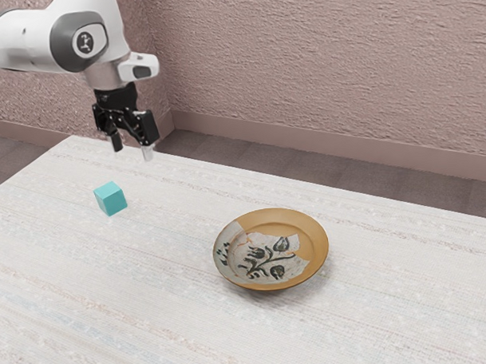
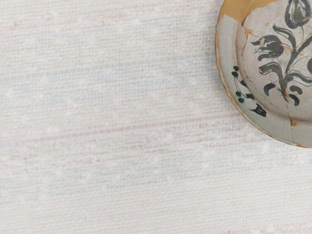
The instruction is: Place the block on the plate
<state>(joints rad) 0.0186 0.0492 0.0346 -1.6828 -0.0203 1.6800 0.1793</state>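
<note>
Two fingers (image 1: 148, 152) of the gripper (image 1: 132, 148) stand apart, empty, in the exterior view; the block (image 1: 111, 200) sits on the table (image 1: 176, 328), well apart from the plate (image 1: 313, 242). The wrist view has part of the plate. Grasping seems the step: align over the block, then lower.

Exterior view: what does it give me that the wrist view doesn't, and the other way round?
Exterior view: the arm, the open gripper raised above the table, the teal block resting on the table to the exterior view's left of the plate, the plate's whole rim, and the wall.
Wrist view: a close look at part of the plate, with fine cracks in its pale rim.
Both: the plate with its dark flower pattern, and the table.
</note>
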